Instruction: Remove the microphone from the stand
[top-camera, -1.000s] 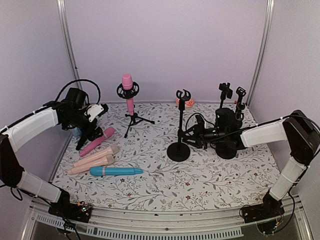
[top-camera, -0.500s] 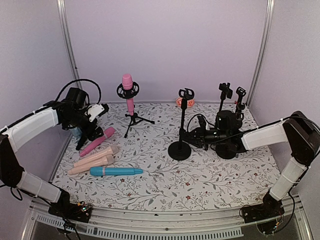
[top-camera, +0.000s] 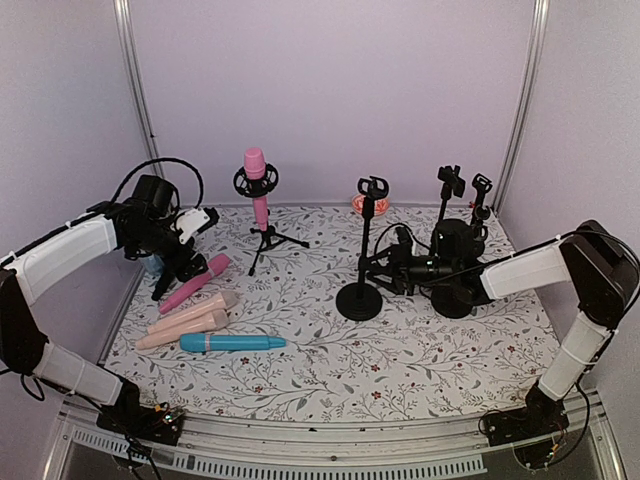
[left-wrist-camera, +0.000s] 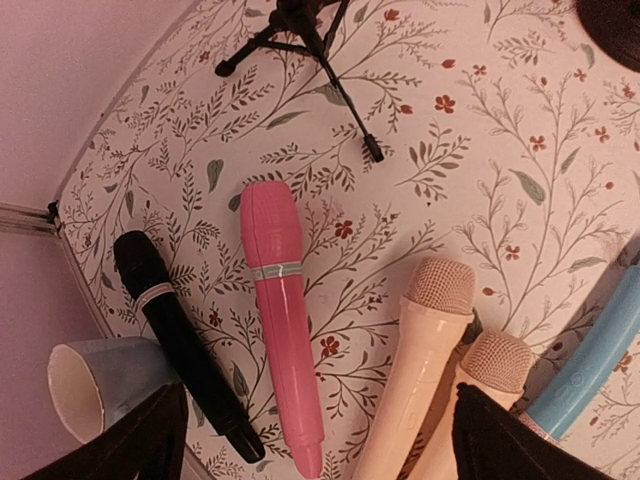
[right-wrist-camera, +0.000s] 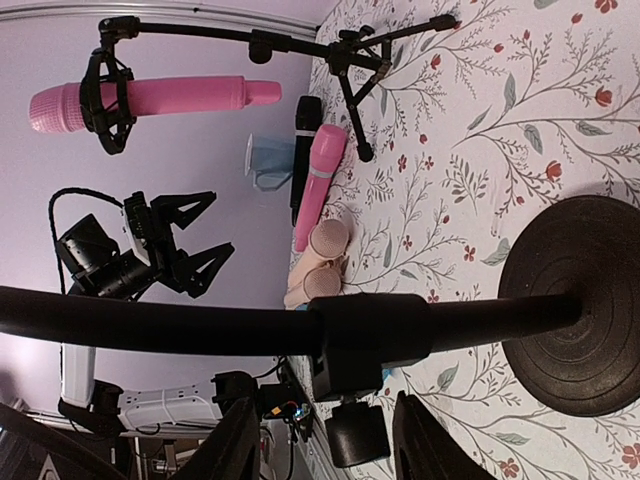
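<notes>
Pink microphone held upright in the ring mount of a small tripod stand, at about 11 o'clock on the floral tabletop. Left pincer spread wide at 9 o'clock, hovering over loose microphones lying flat: black, pink, two beige, one blue. Right pincer near the centre, fingers apart, close beside the pole of a black round-base stand, gripping nothing.

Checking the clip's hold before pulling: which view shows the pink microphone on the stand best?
Right wrist: the pink microphone is large and side-on, its clip plainly around it near the head. The top view shows it whole but small. Left wrist shows only the tripod legs.
</notes>
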